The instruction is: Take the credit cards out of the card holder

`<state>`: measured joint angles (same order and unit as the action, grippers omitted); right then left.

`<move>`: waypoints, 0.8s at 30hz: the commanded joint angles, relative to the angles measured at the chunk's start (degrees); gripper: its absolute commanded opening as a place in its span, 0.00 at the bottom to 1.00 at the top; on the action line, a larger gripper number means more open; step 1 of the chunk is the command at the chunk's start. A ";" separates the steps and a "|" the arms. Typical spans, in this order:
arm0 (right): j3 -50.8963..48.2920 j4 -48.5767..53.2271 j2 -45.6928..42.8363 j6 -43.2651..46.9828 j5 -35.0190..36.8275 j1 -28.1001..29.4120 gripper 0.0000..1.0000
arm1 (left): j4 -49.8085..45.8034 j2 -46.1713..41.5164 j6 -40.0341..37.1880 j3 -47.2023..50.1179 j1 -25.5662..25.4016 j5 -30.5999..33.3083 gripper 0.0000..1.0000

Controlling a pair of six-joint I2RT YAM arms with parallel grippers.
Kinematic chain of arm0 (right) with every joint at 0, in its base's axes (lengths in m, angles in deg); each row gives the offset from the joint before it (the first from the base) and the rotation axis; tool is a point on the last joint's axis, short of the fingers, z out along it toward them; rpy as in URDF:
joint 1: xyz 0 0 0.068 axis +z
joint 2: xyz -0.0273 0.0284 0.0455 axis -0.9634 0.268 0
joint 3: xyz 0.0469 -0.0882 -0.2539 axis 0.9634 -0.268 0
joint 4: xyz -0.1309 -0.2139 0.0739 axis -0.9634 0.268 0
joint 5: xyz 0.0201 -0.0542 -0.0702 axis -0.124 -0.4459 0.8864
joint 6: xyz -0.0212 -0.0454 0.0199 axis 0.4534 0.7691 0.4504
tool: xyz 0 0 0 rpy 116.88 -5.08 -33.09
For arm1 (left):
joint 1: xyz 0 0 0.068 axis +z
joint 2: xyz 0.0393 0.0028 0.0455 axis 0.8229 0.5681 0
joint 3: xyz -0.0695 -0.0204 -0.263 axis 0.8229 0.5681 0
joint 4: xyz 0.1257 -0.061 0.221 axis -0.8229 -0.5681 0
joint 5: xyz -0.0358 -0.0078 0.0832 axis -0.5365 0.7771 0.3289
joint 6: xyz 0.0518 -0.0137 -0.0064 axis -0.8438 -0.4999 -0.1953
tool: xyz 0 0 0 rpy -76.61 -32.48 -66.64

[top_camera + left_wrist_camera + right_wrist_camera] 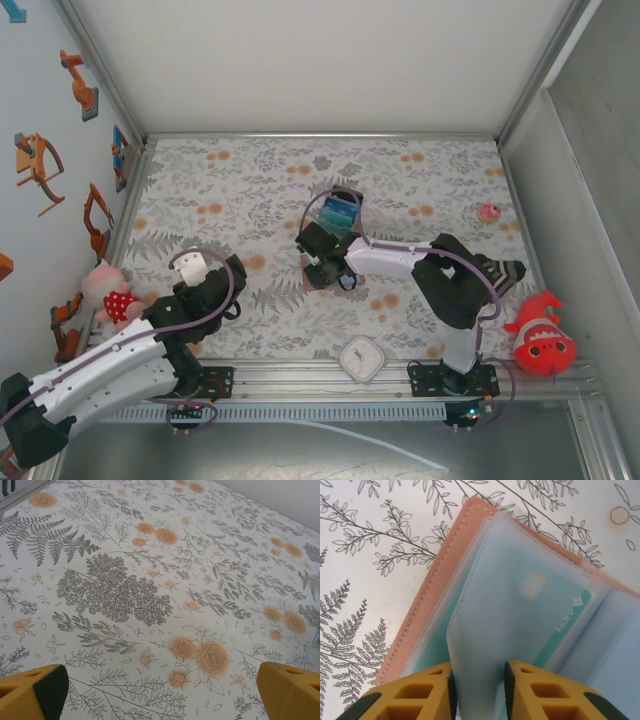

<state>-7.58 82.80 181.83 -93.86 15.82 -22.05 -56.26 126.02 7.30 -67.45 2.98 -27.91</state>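
Closest to the arms' bases, a white square object with rounded corners [361,358] lies by the rail, well behind both end effectors. A red fish-shaped plush toy [540,340] sits far out to the right of it.

A little farther out, the left end effector [160,682] hangs over the flower-and-fern printed bench [150,580]. Its yellow fingers are spread wide with nothing between them.

Farther still, the right end effector [479,680] reaches towards the middle of the bench. We see its yellow fingers [545,695] drawn close together on a pale translucent sleeve of the terracotta-brown leather card holder [427,600], and the sleeve fills the gap between the pads. The card holder lies open on the bench directly under and ahead of this end effector. Its stitched leather edge runs off to the left of the fingers.

Just beyond the fingertips and slightly right, a teal plastic credit card [570,610] with white lettering and a pale chip sits inside a sleeve. A small pink round thing [489,212] lies well off to this end effector's right.
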 commanded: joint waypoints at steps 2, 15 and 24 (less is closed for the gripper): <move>-1.91 -0.96 -3.26 0.44 -0.25 -0.19 0.20 | -0.71 0.18 -2.63 -2.67 0.41 0.46 0.97; -6.67 -2.56 -9.12 -1.19 2.70 -0.28 0.31 | 2.30 6.68 -8.16 -8.62 -0.37 -3.83 0.97; -10.41 -2.91 -13.97 -3.50 6.66 -2.12 0.32 | 4.40 18.16 -12.13 -14.63 -2.59 -4.98 0.97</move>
<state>-16.65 80.27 170.45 -95.48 19.43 -23.45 -53.15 141.96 -1.73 -79.98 1.16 -32.22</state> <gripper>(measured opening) 0.322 0.968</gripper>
